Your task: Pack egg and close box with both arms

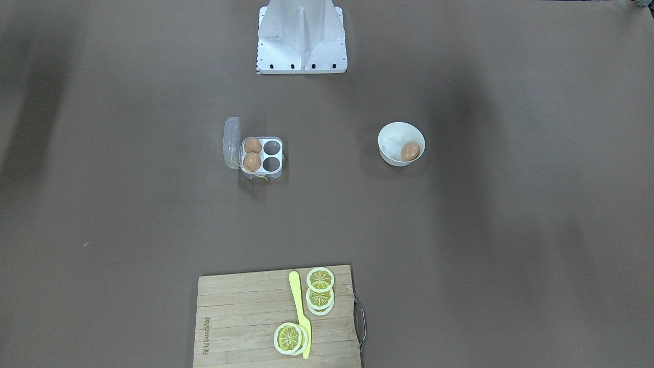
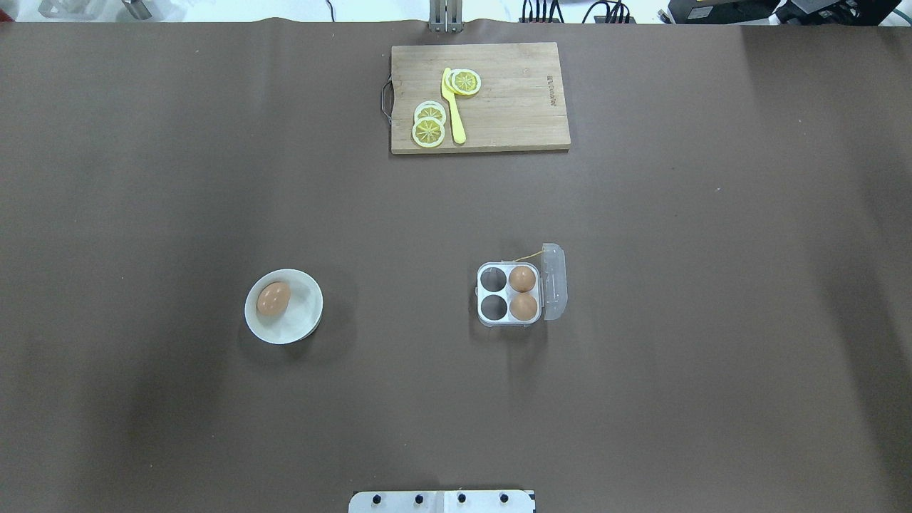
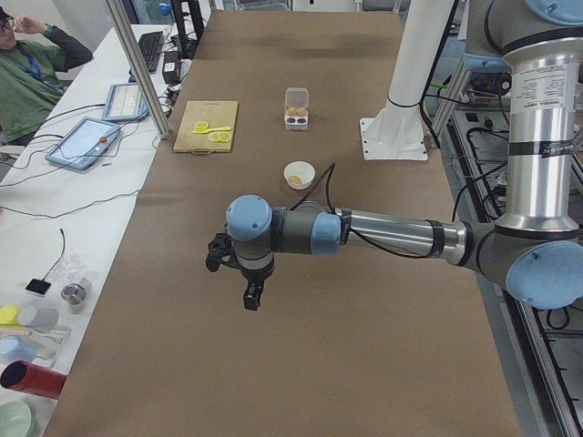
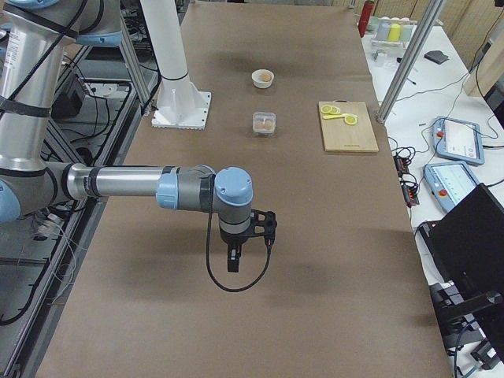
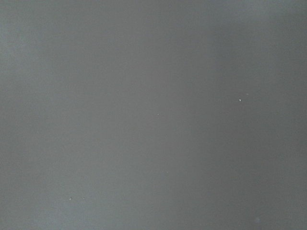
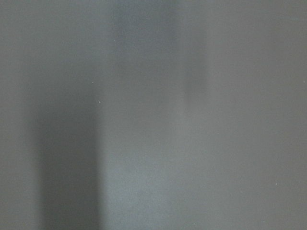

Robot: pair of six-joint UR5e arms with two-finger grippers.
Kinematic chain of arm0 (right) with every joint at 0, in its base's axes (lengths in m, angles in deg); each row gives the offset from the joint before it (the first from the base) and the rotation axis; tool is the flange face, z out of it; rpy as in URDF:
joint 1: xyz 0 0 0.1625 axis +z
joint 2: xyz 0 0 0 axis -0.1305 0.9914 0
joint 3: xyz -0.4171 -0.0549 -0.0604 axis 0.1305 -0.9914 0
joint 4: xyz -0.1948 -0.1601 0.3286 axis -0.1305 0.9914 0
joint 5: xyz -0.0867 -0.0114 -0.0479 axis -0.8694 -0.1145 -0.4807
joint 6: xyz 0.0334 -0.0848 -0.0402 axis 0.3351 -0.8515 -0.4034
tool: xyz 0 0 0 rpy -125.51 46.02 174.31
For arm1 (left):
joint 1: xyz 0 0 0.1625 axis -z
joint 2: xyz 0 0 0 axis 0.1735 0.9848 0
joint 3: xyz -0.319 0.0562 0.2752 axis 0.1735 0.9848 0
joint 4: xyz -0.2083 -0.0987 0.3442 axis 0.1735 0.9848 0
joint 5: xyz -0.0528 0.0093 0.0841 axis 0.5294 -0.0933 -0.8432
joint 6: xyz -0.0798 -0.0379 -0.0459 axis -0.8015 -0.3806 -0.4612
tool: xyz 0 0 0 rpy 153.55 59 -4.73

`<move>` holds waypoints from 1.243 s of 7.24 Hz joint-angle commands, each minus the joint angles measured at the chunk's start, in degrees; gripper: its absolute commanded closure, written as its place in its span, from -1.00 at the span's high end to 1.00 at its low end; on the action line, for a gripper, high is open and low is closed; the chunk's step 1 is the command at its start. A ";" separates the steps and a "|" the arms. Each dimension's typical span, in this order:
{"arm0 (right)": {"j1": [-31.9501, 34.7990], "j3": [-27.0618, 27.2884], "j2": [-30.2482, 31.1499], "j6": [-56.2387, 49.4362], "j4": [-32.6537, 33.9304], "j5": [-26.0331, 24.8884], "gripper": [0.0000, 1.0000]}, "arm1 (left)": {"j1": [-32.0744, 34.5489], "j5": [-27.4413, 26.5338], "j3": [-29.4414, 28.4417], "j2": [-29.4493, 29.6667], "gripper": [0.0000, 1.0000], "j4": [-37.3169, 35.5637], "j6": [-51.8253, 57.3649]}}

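Two box [image 2: 507, 294] wells stand empty, egg [image 2: 273, 298] lies in the bowl [image 2: 305, 318]; left end effector [image 3: 251, 299] and right end effector [image 4: 233, 260] hang well off, both empty, grip open or shut I can't tell, so next I'd reach for it.

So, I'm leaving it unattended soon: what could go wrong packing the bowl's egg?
The egg rests in the curved bowl, so it might roll from a pinch. The box has free wells beside two packed eggs, which a misplaced drop could bump. Pushing the open lid may slide the box.
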 commanded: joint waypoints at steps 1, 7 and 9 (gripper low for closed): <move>0.00 0.00 0.00 0.00 0.00 0.00 1.00 | -0.20 0.01 0.39 0.52 0.97 -0.08 0.00; 0.00 1.40 -3.59 0.53 -0.17 5.80 1.00 | -0.55 0.01 0.30 0.87 0.97 16.04 -0.34; -0.09 2.19 -9.83 0.44 -0.17 7.55 1.00 | -2.30 0.10 -2.50 5.86 0.97 28.35 -0.44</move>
